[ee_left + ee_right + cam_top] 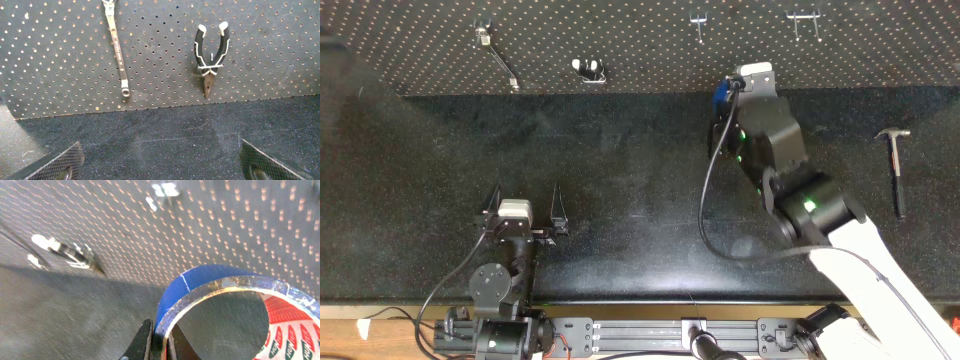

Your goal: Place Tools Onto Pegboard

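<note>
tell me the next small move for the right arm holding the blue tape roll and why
Probably ease the blue tape roll toward the empty hook on the pegboard, so that its opening lines up with the hook. The right gripper is shut on the roll's rim, the roll is already close to the board, and that hook is bare and nearby.

Even, moderate light with soft shadows; the right wrist view's pegboard (225, 240) is blurred.

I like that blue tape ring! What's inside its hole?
Through the blue tape roll you see dark tabletop and one finger of the right gripper pinching its wall. The roll's wall hides whatever lies behind it.
</note>
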`<state>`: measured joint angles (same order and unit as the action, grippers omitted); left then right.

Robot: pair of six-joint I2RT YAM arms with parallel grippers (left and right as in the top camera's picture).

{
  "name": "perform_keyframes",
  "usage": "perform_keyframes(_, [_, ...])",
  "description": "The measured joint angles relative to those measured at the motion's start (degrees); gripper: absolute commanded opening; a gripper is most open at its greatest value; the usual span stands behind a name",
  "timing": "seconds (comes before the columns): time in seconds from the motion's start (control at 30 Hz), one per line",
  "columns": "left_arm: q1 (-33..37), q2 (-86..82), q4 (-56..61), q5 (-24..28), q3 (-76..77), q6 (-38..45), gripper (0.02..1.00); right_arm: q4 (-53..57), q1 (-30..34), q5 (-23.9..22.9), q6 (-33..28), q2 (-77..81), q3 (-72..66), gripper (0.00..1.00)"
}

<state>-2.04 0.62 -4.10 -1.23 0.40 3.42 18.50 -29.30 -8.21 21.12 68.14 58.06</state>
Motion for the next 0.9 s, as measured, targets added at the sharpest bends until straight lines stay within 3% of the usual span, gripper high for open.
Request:
perform_keyframes(0.13, [0.0, 0.0, 0.0, 0.0, 0.0, 0.0, 0.996, -9.64, -5.9, -5.9, -4.02, 0.98, -0.02, 0.075])
perform_keyframes(0.5, [0.0, 0.0, 0.0, 0.02, 0.0, 0.0, 0.996, -36.06, -6.08, -7.15, -22.6, 18.73, -0.02, 0.075])
perform_keyframes(0.57, [0.0, 0.0, 0.0, 0.02, 0.0, 0.0, 0.996, -38.6, -6.08, -7.58, -23.56, 21.14, -0.02, 0.071])
perform_keyframes(0.7, [0.0, 0.0, 0.0, 0.0, 0.0, 0.0, 0.996, -39.52, -6.08, -13.27, -24.02, 23.06, -0.02, 0.075])
perform_keyframes(0.9, [0.0, 0.0, 0.0, 0.0, 0.0, 0.0, 0.996, -40.48, -5.49, -14.4, -24.13, 25.09, -0.02, 0.077])
